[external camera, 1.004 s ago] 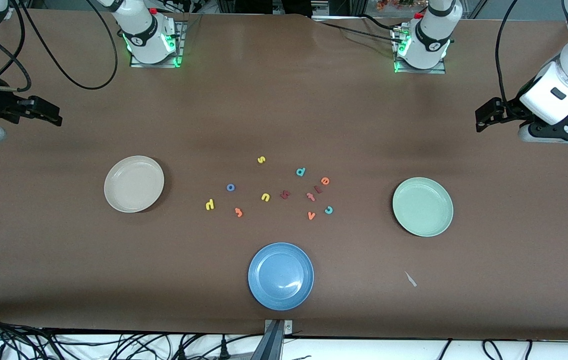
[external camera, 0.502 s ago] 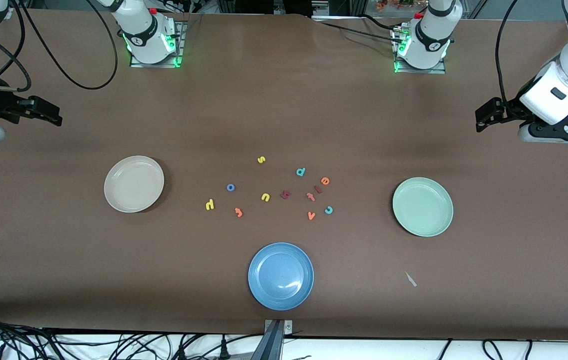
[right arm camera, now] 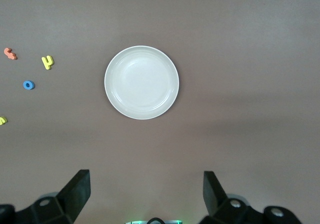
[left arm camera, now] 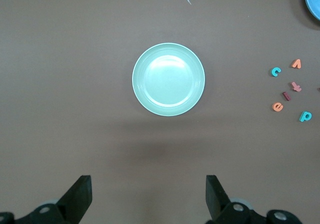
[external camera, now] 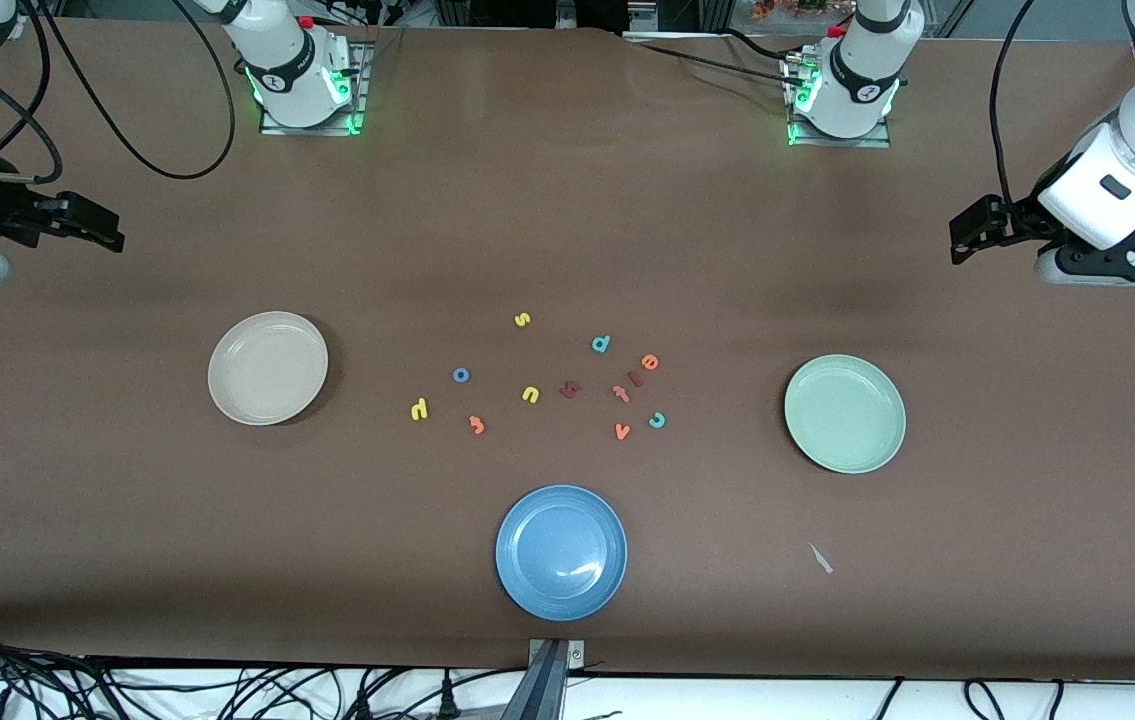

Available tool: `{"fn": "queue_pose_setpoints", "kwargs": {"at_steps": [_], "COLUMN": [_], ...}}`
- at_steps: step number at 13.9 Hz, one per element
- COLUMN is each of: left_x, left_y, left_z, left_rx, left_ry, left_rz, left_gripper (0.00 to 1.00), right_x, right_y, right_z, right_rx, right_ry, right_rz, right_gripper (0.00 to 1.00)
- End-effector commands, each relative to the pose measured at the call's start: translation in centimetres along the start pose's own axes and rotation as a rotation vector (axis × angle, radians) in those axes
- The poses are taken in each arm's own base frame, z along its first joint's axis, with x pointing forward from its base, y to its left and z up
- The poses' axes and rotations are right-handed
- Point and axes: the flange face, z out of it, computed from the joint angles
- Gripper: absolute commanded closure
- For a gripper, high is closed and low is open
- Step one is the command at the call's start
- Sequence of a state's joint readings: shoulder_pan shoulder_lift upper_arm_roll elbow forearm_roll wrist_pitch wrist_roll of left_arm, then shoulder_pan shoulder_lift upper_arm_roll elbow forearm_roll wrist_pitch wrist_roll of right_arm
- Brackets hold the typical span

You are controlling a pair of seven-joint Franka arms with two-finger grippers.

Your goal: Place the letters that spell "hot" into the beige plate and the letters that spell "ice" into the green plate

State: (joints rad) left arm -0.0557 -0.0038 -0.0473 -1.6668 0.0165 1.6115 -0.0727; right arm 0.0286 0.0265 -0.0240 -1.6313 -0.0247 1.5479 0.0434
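The yellow h [external camera: 419, 409] and blue o [external camera: 461, 375] lie mid-table, toward the empty beige plate [external camera: 267, 368]. The pink t, dark red i [external camera: 637, 379], orange e [external camera: 650, 362] and teal c [external camera: 657, 420] lie toward the empty green plate [external camera: 845, 413]. My left gripper [external camera: 972, 238] hangs open over bare table at its end, and its wrist view shows the green plate [left arm camera: 168, 79] past the open left gripper [left arm camera: 148, 184]. My right gripper [external camera: 92, 225] hangs open at the other end, with the beige plate [right arm camera: 141, 82] ahead of it.
An empty blue plate [external camera: 561, 552] sits nearest the front camera. Other letters lie among the task's own: yellow s [external camera: 522, 320], yellow u [external camera: 530, 394], teal d [external camera: 601, 344], dark red k [external camera: 570, 389], orange r [external camera: 620, 393], orange v [external camera: 622, 431]. A small scrap [external camera: 820, 558] lies near the green plate.
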Motion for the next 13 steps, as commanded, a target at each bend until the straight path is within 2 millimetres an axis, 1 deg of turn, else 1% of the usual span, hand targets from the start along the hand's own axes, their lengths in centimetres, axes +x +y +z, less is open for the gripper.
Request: {"fn": "queue_pose_setpoints", "kwargs": {"at_steps": [1, 3, 4, 6, 7, 8, 9, 10, 11, 12, 13], "left_x": [0.2, 0.5, 0.5, 0.7, 0.8, 1.3, 2.1, 2.9, 3.3, 3.3, 3.5], "left_y": [0.7, 1.2, 1.7, 3.7, 5.4, 6.4, 7.0, 7.7, 8.5, 9.6, 11.2], "left_z": [-0.4, 0.4, 0.3, 1.0, 1.8, 2.9, 4.0, 4.4, 5.0, 5.5, 6.7], "left_rx": [-0.032, -0.031, -0.029, -0.027, -0.025, -0.025, -0.023, -0.023, -0.022, -0.020, -0.017], "left_ry": [-0.001, -0.016, -0.013, -0.024, -0.036, -0.050, -0.066, -0.070, -0.077, -0.086, -0.105], "left_rz": [0.027, 0.035, 0.045, 0.070, 0.099, 0.115, 0.125, 0.144, 0.155, 0.166, 0.187], "left_gripper": [0.00, 0.00, 0.00, 0.00, 0.00, 0.00, 0.00, 0.00, 0.00, 0.00, 0.00], "right_x": [0.1, 0.0, 0.0, 0.0, 0.1, 0.4, 0.5, 1.1, 2.0, 2.0, 2.0], "right_y": [0.2, 0.2, 0.2, 0.1, 0.2, 0.1, 0.0, -0.5, -0.6, -1.0, -2.2], "right_z": [-0.6, -0.6, -0.5, -0.5, -0.4, 0.1, 0.2, 1.5, 3.0, 3.2, 3.4], "right_rx": [-0.007, -0.007, -0.007, -0.008, -0.007, -0.010, -0.010, -0.013, -0.011, -0.008, -0.011], "right_ry": [0.004, 0.000, -0.002, -0.003, -0.005, -0.015, -0.019, -0.044, -0.072, -0.075, -0.080], "right_rz": [0.011, 0.011, 0.012, 0.011, 0.002, -0.012, -0.014, -0.004, -0.012, -0.014, -0.034], "right_gripper": [0.00, 0.00, 0.00, 0.00, 0.00, 0.00, 0.00, 0.00, 0.00, 0.00, 0.00]}}
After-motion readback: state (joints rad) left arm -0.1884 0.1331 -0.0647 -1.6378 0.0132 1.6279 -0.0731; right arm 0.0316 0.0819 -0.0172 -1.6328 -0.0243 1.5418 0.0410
